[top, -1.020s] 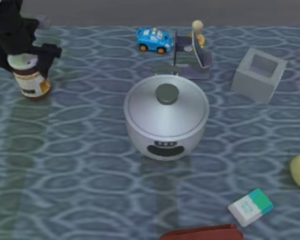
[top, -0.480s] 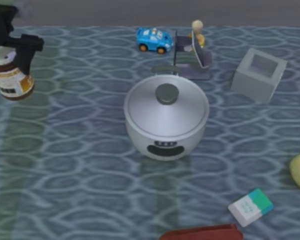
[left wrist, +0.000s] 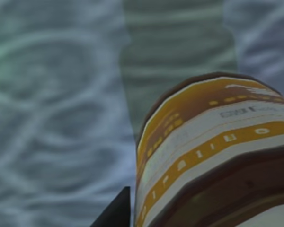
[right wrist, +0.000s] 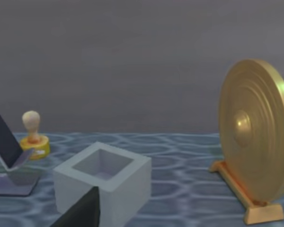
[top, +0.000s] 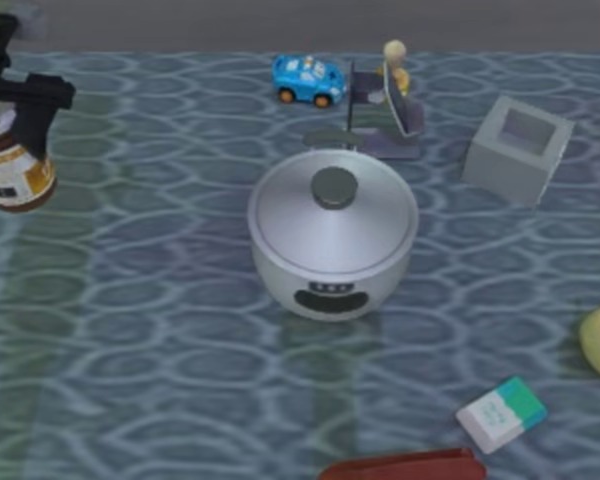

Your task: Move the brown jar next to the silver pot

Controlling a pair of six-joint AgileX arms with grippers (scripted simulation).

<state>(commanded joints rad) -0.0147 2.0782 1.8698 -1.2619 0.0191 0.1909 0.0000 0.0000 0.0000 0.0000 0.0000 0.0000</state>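
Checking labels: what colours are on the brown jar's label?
Yellow-orange and white bands on the brown jar, clearest in the left wrist view.

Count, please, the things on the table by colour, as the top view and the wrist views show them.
Brown: 1, brown jar, held in the left claw
Silver-grey: 2, silver pot, cube
Blue: 1, toy car
Gold: 1, disc
Total of these: 5, with more things on the table

Patterned blue table (top: 160, 330): silver pot (top: 332, 235), toy car (top: 308, 79), grey cube (top: 517, 148), eraser (top: 500, 413).

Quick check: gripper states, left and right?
Left gripper: shut on the brown jar, at the table's far left.
Right gripper: only one finger shows in its wrist view; cannot be told.
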